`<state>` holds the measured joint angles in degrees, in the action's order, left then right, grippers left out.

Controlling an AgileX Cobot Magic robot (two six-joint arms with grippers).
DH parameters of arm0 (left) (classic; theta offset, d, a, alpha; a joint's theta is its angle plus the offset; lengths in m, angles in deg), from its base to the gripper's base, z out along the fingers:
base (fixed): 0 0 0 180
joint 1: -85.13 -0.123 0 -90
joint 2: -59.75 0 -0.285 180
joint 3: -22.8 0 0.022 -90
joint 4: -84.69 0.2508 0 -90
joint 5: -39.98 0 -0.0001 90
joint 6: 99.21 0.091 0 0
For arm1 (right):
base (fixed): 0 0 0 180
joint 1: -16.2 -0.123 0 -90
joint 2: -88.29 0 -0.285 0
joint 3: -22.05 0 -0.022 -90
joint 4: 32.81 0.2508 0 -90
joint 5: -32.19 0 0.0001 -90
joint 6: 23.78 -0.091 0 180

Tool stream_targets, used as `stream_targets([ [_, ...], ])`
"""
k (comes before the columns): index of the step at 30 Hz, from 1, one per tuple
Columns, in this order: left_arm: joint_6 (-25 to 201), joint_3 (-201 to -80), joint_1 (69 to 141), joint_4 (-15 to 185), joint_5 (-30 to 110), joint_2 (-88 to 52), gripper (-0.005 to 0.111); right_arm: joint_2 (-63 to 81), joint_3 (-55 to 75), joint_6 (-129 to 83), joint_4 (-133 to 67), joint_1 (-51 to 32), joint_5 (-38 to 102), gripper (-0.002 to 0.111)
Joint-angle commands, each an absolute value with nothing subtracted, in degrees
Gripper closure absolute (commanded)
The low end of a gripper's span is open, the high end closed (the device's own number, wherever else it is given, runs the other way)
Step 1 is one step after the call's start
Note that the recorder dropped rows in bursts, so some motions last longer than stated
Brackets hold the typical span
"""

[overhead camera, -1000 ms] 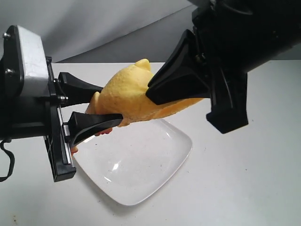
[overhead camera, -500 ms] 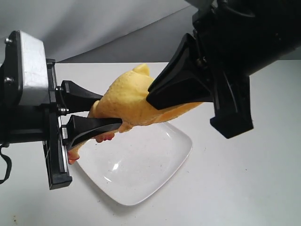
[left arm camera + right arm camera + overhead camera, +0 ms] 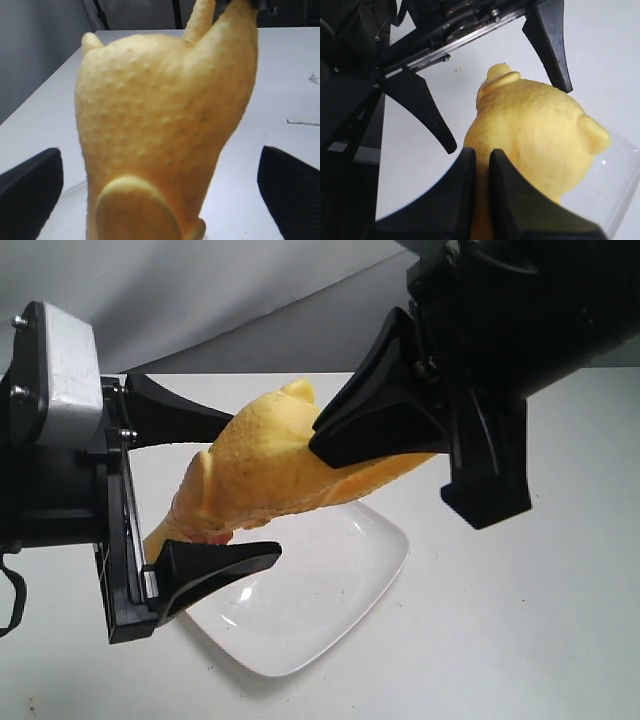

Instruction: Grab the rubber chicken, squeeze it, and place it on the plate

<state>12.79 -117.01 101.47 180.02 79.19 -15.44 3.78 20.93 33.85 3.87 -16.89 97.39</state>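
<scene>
I think the pick-up part is done. My right gripper (image 3: 481,156) is the big black thing up high. Its two fingers are pressed close together on the rubber chicken (image 3: 270,455) and hold it in the air. My left gripper (image 3: 257,485) has its fingers wide apart, one on each side of the chicken's fat body, and neither one touches it. So nothing is squeezing the body. I cannot tell from here if the squeeze is done, so I count it as maybe left to do.

The chicken hangs tilted, with its leg end lower and nearer the left gripper. Its head is hidden from me. It is over the plate (image 3: 370,560) but not touching it. The plate has nothing on it, so the last part, laying the chicken down, is not done yet. For that I would bring the chicken lower and then let go.

Behind it all is a plain grey wall (image 3: 200,300). Under everything is a flat white table (image 3: 520,640), smooth and bright, and the shiny plate sits on it. Far off on the table, the left wrist view shows a thin little mark (image 3: 301,121), too small for me to name
</scene>
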Motion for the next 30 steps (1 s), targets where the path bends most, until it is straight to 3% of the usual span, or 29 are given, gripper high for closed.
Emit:
stream_targets([
  [1,12.1,-117.6,101.8,179.4,78.5,-15.5,0.024,3.9,21.3,34.0,5.3,-17.1,95.9,0.108],
  [3,12.1,-117.6,101.8,179.5,78.5,-15.5,0.044,3.9,21.3,34.0,5.3,-17.1,95.9,0.108],
  [7,12.1,-117.6,101.8,182.8,79.8,-15.5,0.105,3.9,21.3,34.0,5.3,-17.1,95.9,0.108],
  [15,12.1,-117.6,101.8,184.3,80.1,-15.5,0.106,3.9,21.3,34.0,5.3,-17.1,95.9,0.108],
  [19,11.8,-117.6,101.8,184.3,80.7,-15.5,0.088,3.9,21.3,34.0,5.3,-17.1,95.9,0.108],
  [21,11.8,-117.6,101.8,184.3,80.7,-15.5,0.068,3.9,21.3,34.0,5.3,-17.1,95.9,0.108],
  [24,11.1,-117.6,101.8,184.1,79.5,-15.5,0.023,3.9,21.3,34.0,5.3,-17.1,95.9,0.108],
  [26,7.9,-117.6,101.8,183.3,77.4,-15.5,0.003,3.9,21.3,34.0,5.3,-17.1,95.9,0.108],
  [30,6.9,-117.6,101.8,182.6,75.5,-15.5,0.002,3.9,21.3,34.0,5.3,-17.1,95.9,0.108],
])
